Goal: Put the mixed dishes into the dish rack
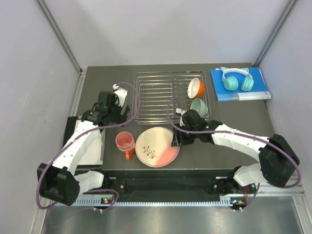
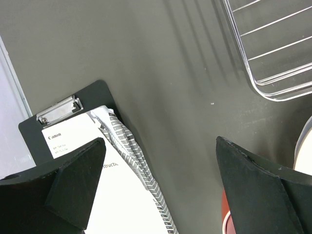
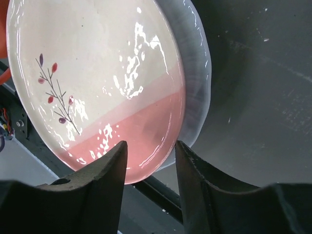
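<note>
The silver wire dish rack (image 1: pixel 161 95) stands at the back centre, with the orange bowl (image 1: pixel 195 87) and the mint-green bowl (image 1: pixel 198 106) on edge at its right end. The cream-and-pink sprig plate (image 1: pixel 156 146) lies on the white plate (image 3: pixel 197 83) near the front edge. The pink tumbler (image 1: pixel 125 141) sits inside the orange mug (image 1: pixel 128 154), left of the plates. My right gripper (image 1: pixel 176 139) is open, its fingers either side of the sprig plate's right rim (image 3: pixel 151 146). My left gripper (image 1: pixel 119 117) is open and empty over bare table (image 2: pixel 160 141), between the clipboard and the mug (image 2: pixel 225 209).
A black clipboard with papers (image 1: pixel 90 146) lies at the left edge and also shows in the left wrist view (image 2: pixel 73 141). A blue book (image 1: pixel 258 90) with teal cat-ear headphones (image 1: pixel 237 78) lies at the back right. The rack's corner (image 2: pixel 273 48) shows in the left wrist view.
</note>
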